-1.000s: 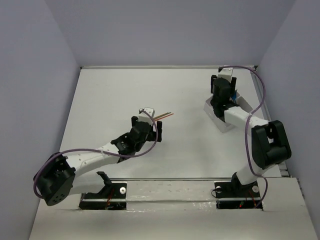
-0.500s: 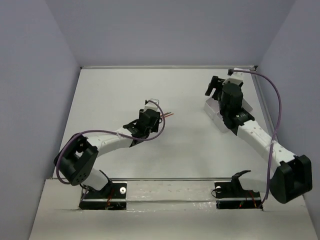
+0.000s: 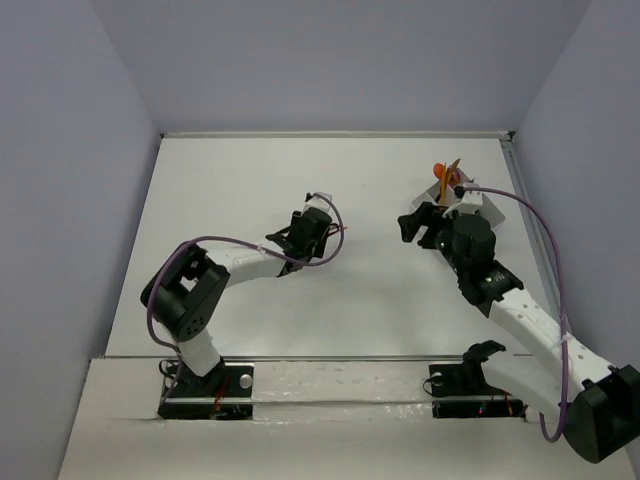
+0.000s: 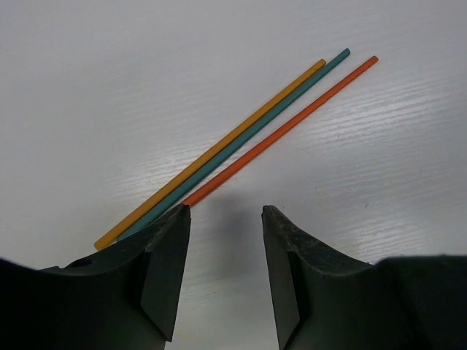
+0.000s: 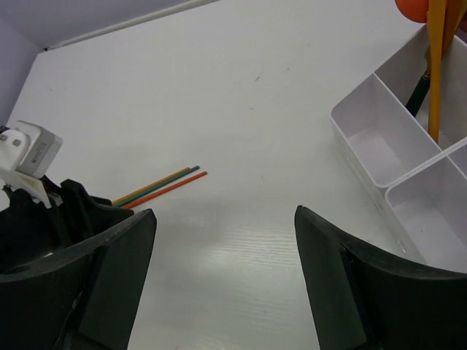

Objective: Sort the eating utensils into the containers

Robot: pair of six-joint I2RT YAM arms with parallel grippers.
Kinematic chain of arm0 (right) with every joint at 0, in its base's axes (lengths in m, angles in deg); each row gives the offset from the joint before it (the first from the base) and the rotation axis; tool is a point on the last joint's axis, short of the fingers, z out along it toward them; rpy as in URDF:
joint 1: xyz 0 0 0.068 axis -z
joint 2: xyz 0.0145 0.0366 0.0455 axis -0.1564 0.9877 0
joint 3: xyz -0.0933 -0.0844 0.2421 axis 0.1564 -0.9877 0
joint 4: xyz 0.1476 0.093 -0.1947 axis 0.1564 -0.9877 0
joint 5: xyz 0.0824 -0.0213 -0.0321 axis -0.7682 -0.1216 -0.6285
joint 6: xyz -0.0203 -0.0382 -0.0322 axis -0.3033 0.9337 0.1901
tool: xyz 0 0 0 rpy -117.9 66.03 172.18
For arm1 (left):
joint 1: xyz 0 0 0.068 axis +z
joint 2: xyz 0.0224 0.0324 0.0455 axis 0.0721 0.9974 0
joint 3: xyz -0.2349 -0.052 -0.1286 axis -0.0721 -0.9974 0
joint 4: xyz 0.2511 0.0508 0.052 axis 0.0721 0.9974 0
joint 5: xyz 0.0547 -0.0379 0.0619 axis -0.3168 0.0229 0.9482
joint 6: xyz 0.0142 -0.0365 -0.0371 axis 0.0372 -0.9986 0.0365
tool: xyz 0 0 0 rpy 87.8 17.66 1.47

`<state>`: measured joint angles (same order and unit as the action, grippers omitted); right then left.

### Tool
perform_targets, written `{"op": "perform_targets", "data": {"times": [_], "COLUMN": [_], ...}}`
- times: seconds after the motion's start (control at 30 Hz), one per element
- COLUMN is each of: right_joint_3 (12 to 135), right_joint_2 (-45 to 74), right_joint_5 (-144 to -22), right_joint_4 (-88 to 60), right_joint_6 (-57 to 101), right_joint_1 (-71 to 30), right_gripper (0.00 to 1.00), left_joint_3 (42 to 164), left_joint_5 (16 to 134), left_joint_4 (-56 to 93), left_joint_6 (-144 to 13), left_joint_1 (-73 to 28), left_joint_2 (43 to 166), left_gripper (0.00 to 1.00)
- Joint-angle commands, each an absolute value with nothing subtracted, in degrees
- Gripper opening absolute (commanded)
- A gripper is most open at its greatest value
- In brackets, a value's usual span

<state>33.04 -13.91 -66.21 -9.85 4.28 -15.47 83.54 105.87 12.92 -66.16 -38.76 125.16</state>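
Left wrist view: left hand (image 4: 226,219) spread at the ends of three utensils (image 4: 233,144) lying together on the worktop (image 4: 109,73). Pickup seems in hand; next, likely straddle one and pinch.

Faint grain and a soft sheen are noted on the white tabletop (image 4: 102,80); the white compartmented plastic box (image 5: 371,151) is recorded as smooth and glossy.

Overhead from behind, left wrist close over sticks (image 4: 232,145), right wrist sees them farther
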Motion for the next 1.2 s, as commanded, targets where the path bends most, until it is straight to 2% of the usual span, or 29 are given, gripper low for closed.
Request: {"op": "perform_targets", "data": {"times": [0.0,0.97,1.17], "right_joint_3": [31.7,31.7,31.9], "right_joint_2": [-16.3,-16.3,-14.8], "right_joint_5": [-69.6,-69.5,-70.1], "right_joint_4": [-8.0,-8.3,-7.8], "right_joint_6": [2.9,2.9,2.8], "right_joint_1": [-15.9,-15.9,-15.9], "right_gripper": [0.82,0.8,0.8], "left_joint_3": [85.9,88.5,86.9], "left_joint_5": [104.4,101.1,100.1], "left_joint_4": [13.4,12.2,10.3], "left_joint_6": [-65.0,-62.5,-61.5], "left_joint_1": [-38.1,-36.5,-36.5], "left_joint_2": [126.9,133.5,131.5], "left_gripper": [0.45,0.39,0.42]}}
